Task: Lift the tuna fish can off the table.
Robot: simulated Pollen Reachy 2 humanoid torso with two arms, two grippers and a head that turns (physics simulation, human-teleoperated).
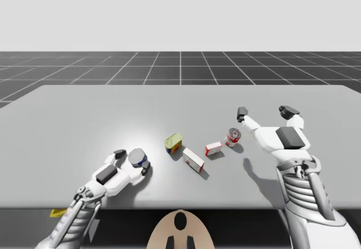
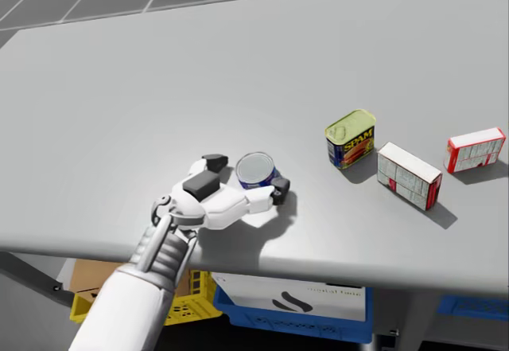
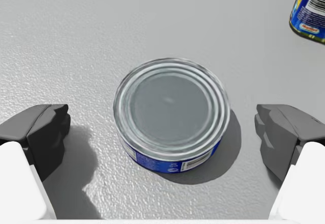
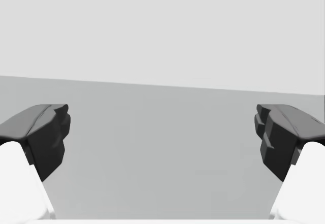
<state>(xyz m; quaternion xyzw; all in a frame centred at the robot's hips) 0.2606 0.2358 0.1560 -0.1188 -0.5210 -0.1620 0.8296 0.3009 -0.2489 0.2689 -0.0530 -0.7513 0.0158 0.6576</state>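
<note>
A grey surface (image 1: 84, 113) is seen from above. At the lower left of the high view, the left hand (image 1: 133, 162) lies low on the surface. Its two dark fingers (image 3: 40, 132) are spread open around the tuna fish can (image 1: 137, 158), a short round tin with a blue side and a silver lid. The tuna fish can stands upright on the surface. In the left wrist view it sits between the fingers, one on each side, with a strip of bare surface between the can and each finger (so neither one touches it).

At the right of the high view, the right hand (image 1: 265, 113) is raised above the surface, its fingers wide apart with nothing between them.

Across the middle of that frame, a loose row runs from the tuna fish can towards the right hand. It holds a yellow-topped rectangular tin (image 1: 174, 143), a white and red box (image 1: 193, 160), a smaller red and white box (image 1: 214, 148), and a red and white round can (image 1: 233, 137). The round can stands just to the lower left of the right hand.
</note>
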